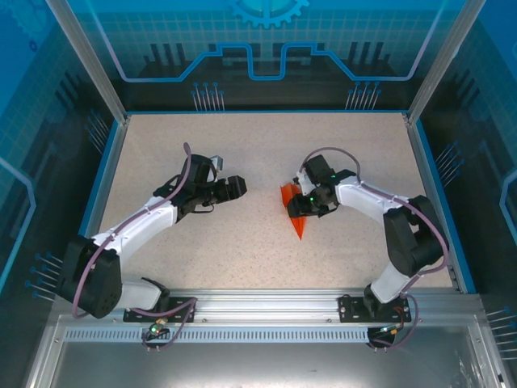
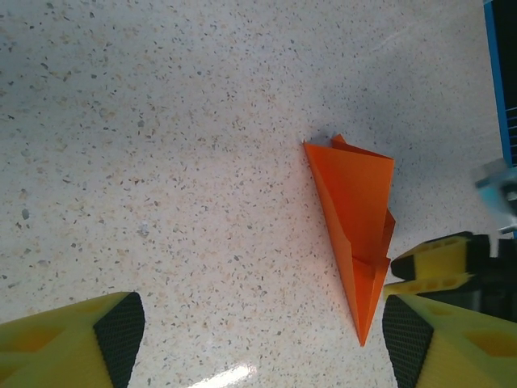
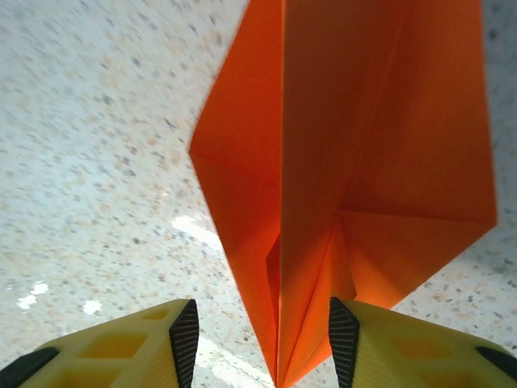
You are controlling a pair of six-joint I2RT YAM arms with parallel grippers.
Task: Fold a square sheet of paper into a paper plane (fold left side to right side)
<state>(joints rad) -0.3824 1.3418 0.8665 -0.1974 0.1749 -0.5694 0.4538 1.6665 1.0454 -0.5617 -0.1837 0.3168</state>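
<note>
Top view had the paper plane [image 1: 297, 222] lying on the speckled table [image 1: 242, 145] a bit right of centre, with the right gripper [image 1: 300, 204] sitting over its wide end, so only the lower half of the dart was easy to read there. The long axis ran roughly far-to-near, nose aimed at the arm bases. The left wrist cam gave the cleanest look: the whole plane [image 2: 355, 210] flat on the table, nose toward the bottom of frame, centre crease visible, and a yellow finger [image 2: 440, 260] of the other arm just beside its right edge. The left gripper [image 2: 262, 335] was spread wide with nothing in it, well apart from the paper in the top view [image 1: 240, 187]. Up close, the right gripper [image 3: 262, 335] straddled the nose, jaws partly apart, not clamped: bare table showed between the left pad [image 3: 184, 339] and the paper [image 3: 363, 145]. The tail ran off the top of that frame and the very tip was cut off at the bottom.
</note>
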